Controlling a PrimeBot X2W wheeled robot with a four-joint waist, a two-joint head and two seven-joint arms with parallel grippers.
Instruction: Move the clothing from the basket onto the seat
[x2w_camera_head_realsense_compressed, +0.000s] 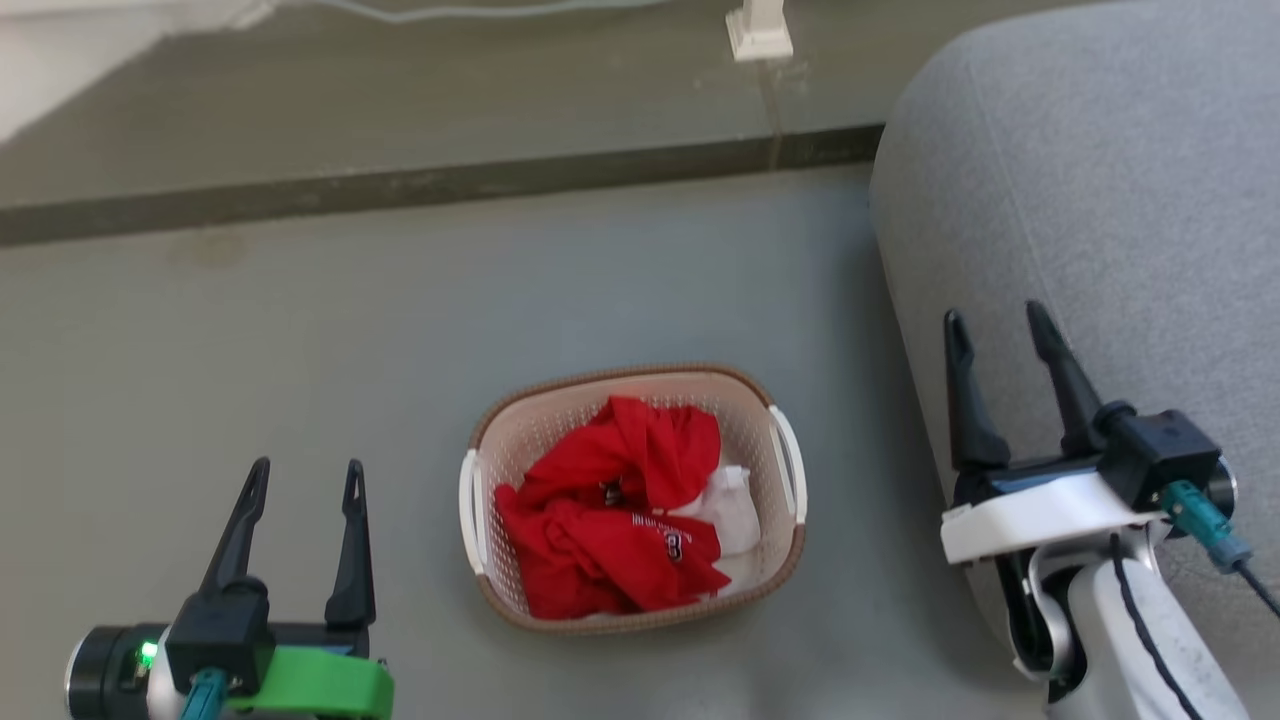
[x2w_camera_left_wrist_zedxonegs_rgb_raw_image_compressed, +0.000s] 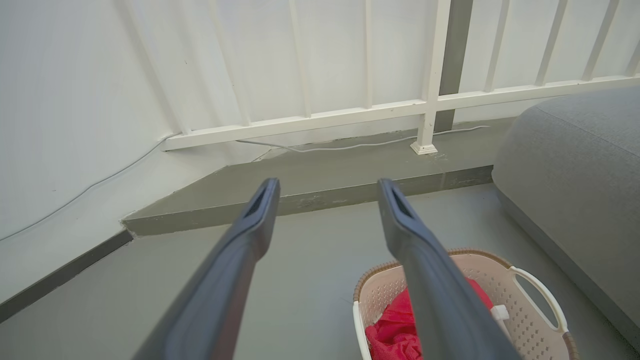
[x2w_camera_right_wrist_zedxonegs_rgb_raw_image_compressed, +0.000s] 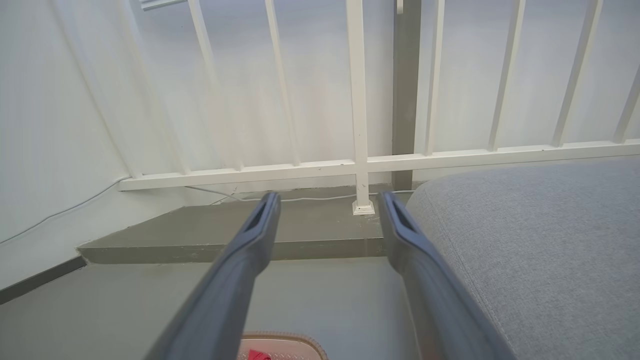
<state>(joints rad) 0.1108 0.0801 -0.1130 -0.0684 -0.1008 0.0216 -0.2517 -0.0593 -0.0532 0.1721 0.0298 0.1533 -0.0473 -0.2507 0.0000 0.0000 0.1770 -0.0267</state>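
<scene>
1. Head view, lower centre: basket standing on the grey floor, with the clothing heaped inside it as a crumpled red pile, white showing at its right side and white lettering on a fold. Nothing hanging over the rim.
2. Right side of the frame: seat, a large grey cushion near the basket, a strip of floor between the two. No garment on the part in view.
3. Lower left: left tool, fingers spread wide and gripping nothing, beside the basket and apart from it.
4. Lower right: right tool, likewise spread wide and empty, in front of the seat's near edge, fingers pointing up the frame.
5. Step in hand, as a judgement: the first reach for the clothing. Nothing lifted, nothing carried across yet.
6. Next move, as a judgement: calls for bringing one tool over the basket and down onto the red heap, closing on a thick fold rather than a thin edge, rising until the fabric clears the rim, then swinging toward the right of the frame and letting go over the seat.
7. Likely to need more than one trip, with soft fabric prone to trail or snag on the rim.
</scene>
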